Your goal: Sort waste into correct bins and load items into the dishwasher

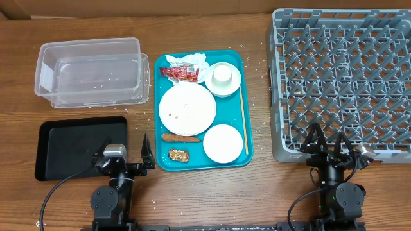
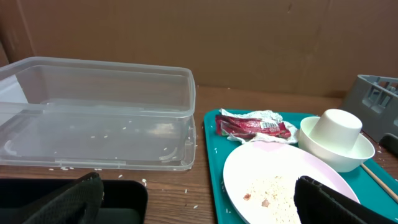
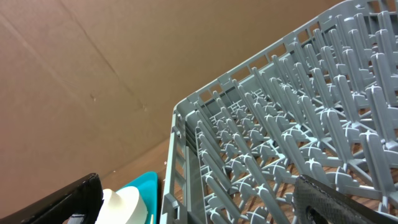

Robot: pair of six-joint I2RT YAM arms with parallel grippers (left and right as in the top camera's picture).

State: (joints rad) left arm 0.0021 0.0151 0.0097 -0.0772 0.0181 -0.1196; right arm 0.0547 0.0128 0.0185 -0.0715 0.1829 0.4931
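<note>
Left gripper (image 1: 126, 156) low at the table's (image 1: 270, 192) near edge, fingers spread wide, nothing held. Just ahead of it, the black tray (image 1: 70, 144) to one side and the teal tray (image 1: 248, 96) to the other; beyond the black tray, the clear tub (image 1: 90, 70).

On the teal tray, nearest that gripper: brown chunk (image 1: 178, 154), then carrot stick (image 1: 181, 137), then plate (image 1: 187, 110) scattered with rice (image 2: 267, 186), possibly with pinkish bits mixed in. Farther back, red wrapper (image 1: 183, 72) against the white napkin (image 1: 183, 60), beside a cup (image 1: 223, 74) sitting in a bowl (image 1: 226, 88). Second bowl (image 1: 223, 142) at the near right corner, next to a thin wooden stick (image 1: 243, 122).

Right gripper (image 1: 327, 138) likewise released, gripping nothing, at the near wall of the grey rack (image 1: 347, 77), well apart from all waste and dishes.
</note>
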